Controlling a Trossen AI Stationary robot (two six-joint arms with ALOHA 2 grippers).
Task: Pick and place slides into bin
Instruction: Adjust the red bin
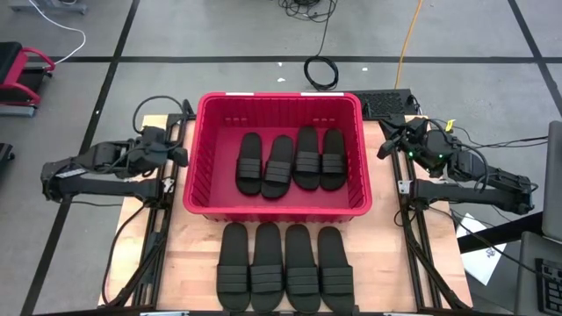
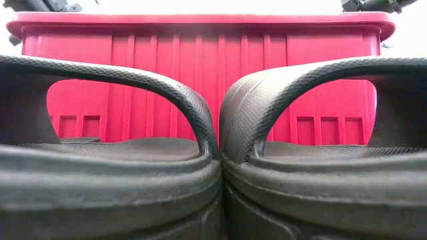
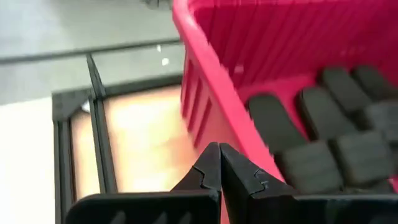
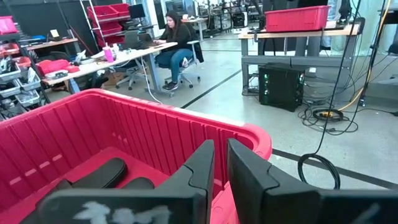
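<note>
The red bin (image 1: 279, 98) stands at the table's middle, toward the far side. Several black slides (image 1: 292, 162) lie side by side on its floor, soles down. Several more slides (image 1: 284, 268) lie in a row on the table between the bin and the near edge; two of them (image 2: 107, 167) fill the low view in front of the bin's wall (image 2: 200, 60). My left gripper (image 1: 182, 156) is shut and empty, just outside the bin's left wall (image 3: 211, 87). My right gripper (image 1: 384, 147) is shut and empty, outside the bin's right wall (image 4: 124, 124).
Black frame rails (image 1: 158, 237) run along the table's left and right sides. Bare wood (image 1: 189, 254) lies left and right of the near row of slides. A person (image 4: 176, 37) sits at a desk far behind the table.
</note>
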